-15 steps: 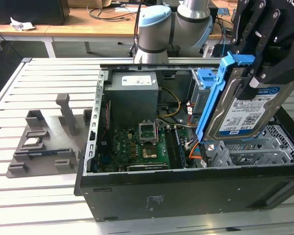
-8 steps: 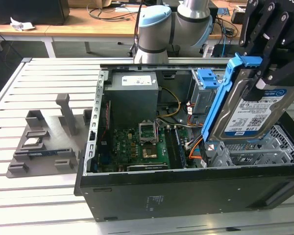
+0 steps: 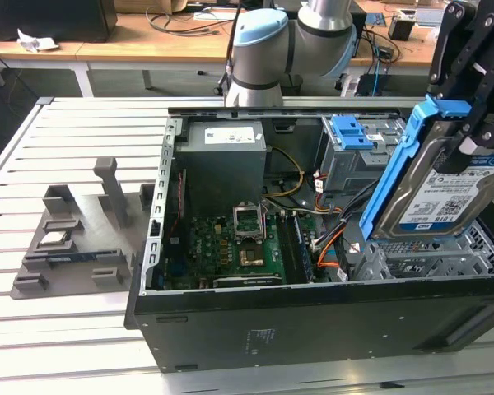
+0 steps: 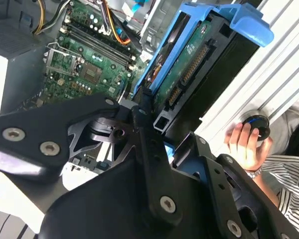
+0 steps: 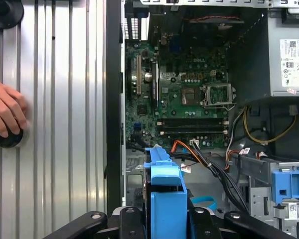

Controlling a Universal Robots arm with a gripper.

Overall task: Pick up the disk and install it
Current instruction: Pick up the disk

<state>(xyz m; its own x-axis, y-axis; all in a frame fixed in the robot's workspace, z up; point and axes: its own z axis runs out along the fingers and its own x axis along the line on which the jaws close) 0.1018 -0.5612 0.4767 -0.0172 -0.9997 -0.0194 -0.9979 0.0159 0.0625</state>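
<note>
The gripper clamps the disk, holding it tilted on edge above the drive cage at the exterior view's right end of the open case. Its white-and-blue barcode label faces the camera, print illegible. A white label marks the power supply. In the first wrist view, a hand rests on a black knob.

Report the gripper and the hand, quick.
Gripper: shut on the disk, over the computer case.
Person's hand: resting on a black knob.
</note>
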